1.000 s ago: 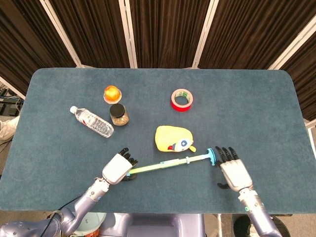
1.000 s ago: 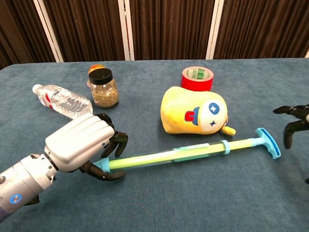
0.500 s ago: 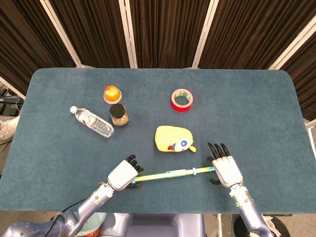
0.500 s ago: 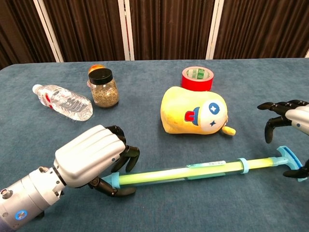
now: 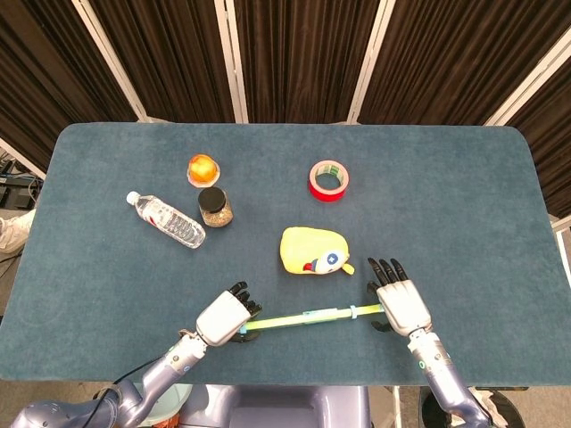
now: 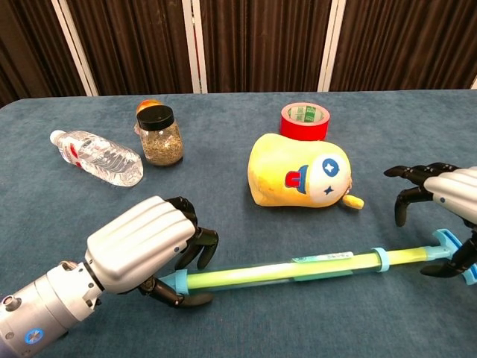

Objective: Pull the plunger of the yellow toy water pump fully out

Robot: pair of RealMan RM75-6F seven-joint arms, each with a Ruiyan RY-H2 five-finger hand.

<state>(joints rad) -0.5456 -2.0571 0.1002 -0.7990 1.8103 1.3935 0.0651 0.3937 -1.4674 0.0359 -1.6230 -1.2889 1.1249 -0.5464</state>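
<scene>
While the yellow toy pump (image 6: 283, 267) lies lengthwise across the near part of the blue table (image 5: 464, 196), the left hand (image 6: 141, 250) grips its barrel end, fingers curled around the tube beside the blue end cap. The right hand (image 6: 447, 205) is at the other end, over the blue T-handle (image 6: 451, 252): its fingers are spread and arched above the handle, with the thumb crossing over its near side, though whether it truly clamps the handle cannot be told. In the head view the pump (image 5: 308, 316) runs between the two hands (image 5: 223, 316) (image 5: 400, 301), just in front of a yellow plush toy (image 5: 312, 250). Farther back stand a roll of red tape (image 5: 328, 180), a dark-lidded jar (image 5: 214, 207) and an orange ball (image 5: 202, 167); a plastic water bottle (image 5: 166, 220) lies on its side to the jar's left.
</scene>
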